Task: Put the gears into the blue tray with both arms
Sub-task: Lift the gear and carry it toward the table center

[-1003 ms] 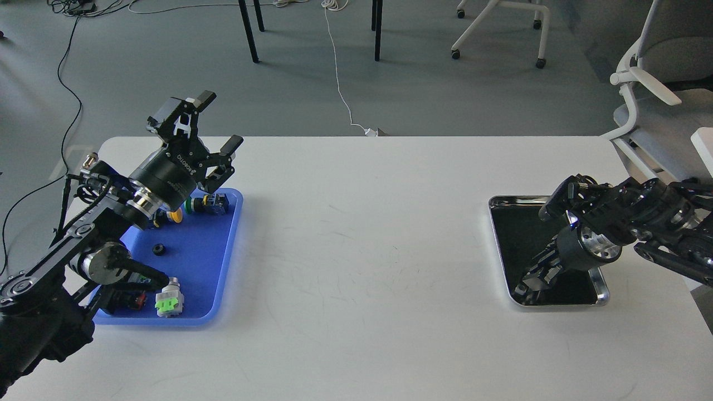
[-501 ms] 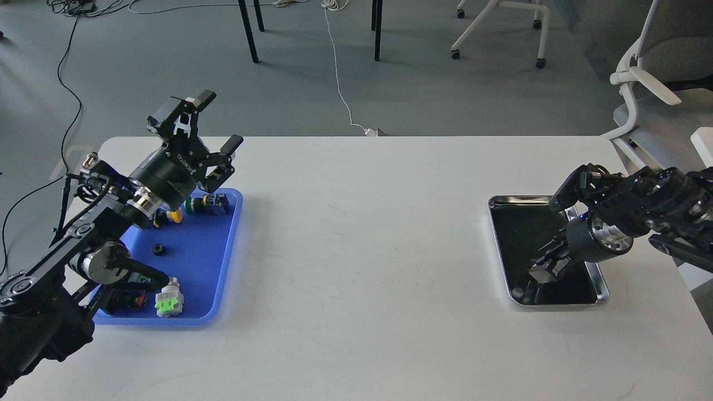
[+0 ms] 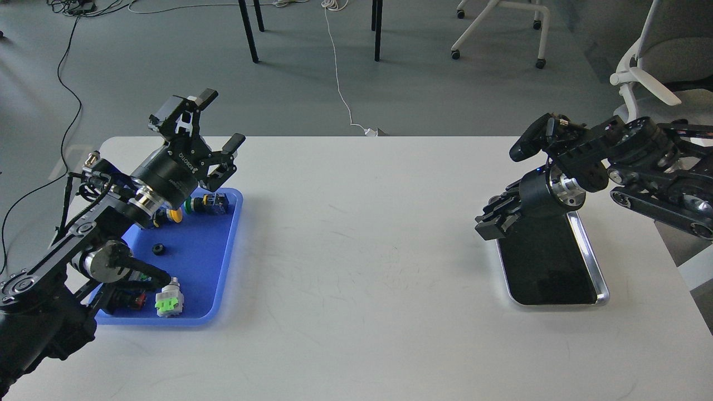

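The blue tray (image 3: 207, 262) lies at the table's left edge. One small black gear (image 3: 160, 249) rests on its floor, near the middle. My left gripper (image 3: 221, 120) hangs open above the tray's far end, with nothing between its fingers. My right gripper (image 3: 489, 221) hovers over the far left corner of the steel tray (image 3: 591, 253), pointing down and left. Its dark fingers sit close together, and I cannot make out whether anything is held between them.
Colourful push-button switches lie in the blue tray: a green one (image 3: 169, 303) at the near end, and yellow and green ones (image 3: 189, 209) at the far end. The steel tray's floor shows only dark reflection. Chairs and cables stand on the floor beyond the table.
My right gripper has risen out of the steel tray's near end and moved toward its far left corner. The left arm has barely moved.
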Controlling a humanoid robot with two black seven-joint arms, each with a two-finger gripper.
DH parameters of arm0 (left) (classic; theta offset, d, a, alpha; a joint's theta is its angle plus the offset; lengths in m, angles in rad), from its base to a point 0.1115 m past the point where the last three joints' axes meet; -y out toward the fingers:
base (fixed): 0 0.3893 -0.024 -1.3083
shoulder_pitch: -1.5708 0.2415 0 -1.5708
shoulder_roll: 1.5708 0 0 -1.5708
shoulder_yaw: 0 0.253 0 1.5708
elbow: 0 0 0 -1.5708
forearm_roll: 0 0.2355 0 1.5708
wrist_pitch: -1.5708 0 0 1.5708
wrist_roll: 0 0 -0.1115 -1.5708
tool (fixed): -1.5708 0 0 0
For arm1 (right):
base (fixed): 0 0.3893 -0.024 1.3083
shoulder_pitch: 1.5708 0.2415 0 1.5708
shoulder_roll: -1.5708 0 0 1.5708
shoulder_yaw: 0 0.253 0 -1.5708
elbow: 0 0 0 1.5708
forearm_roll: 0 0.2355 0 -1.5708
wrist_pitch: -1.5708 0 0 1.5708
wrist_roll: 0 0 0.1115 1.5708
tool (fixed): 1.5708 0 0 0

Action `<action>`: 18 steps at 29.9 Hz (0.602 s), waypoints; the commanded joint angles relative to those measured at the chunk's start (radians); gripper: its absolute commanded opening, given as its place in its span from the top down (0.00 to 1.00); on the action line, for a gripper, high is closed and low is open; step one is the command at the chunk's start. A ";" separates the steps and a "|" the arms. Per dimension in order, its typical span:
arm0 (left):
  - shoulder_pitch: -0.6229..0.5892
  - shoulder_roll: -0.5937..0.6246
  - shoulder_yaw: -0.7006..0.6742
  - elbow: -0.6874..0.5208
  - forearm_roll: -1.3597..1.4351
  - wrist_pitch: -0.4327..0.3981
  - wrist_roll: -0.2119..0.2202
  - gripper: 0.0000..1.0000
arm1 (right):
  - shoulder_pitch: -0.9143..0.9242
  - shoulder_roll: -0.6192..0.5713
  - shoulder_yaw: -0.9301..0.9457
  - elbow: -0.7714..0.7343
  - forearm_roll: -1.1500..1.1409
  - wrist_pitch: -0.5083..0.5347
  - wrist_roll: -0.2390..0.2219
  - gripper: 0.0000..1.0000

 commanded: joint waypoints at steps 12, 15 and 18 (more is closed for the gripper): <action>0.002 0.010 -0.003 0.000 0.000 0.002 0.000 0.02 | -0.024 0.403 -0.025 -0.268 0.113 0.000 0.000 0.76; 0.004 0.010 -0.015 0.000 0.000 0.002 0.000 0.02 | -0.027 0.446 -0.063 -0.285 0.114 0.000 0.000 0.76; 0.005 0.010 -0.018 0.000 0.000 0.000 0.000 0.02 | -0.039 0.467 -0.068 -0.292 0.117 0.000 0.000 0.76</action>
